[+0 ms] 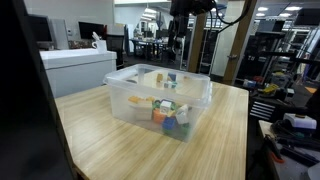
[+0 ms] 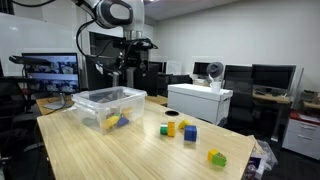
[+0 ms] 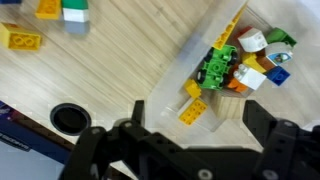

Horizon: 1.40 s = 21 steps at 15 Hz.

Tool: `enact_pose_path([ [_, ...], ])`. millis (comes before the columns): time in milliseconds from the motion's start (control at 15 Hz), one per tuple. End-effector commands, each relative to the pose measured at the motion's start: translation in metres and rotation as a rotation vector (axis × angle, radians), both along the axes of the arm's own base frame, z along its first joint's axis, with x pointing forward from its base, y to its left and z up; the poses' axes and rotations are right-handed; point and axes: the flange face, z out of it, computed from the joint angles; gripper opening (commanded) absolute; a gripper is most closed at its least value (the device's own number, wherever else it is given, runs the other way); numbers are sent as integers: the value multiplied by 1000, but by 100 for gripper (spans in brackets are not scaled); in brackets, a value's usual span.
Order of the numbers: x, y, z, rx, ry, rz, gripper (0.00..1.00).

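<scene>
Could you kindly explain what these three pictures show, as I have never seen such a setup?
It is one robot arm at a wooden table. Two pictures come from cameras standing in the room; the third looks down from the arm's wrist, with its grasping tool at the bottom edge. On the table stands a clear plastic bin with colourful toy blocks inside. A few loose blocks lie on the table beside it. The tool's jaws are wide apart and hold nothing.
</scene>
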Motion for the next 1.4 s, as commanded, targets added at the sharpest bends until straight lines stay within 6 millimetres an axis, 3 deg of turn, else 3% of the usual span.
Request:
enact_pose_path([
  [0,6,-77,-12,-19,-72,-66,100],
  [200,7,-133,-33,-33,-129,-176,100],
  [467,12,-167,-70,-24,-160,-318,100],
  [1067,30,-170,-143,-33,-178,-370,100],
  [1333,36,-167,-162,-39,-186,-382,100],
])
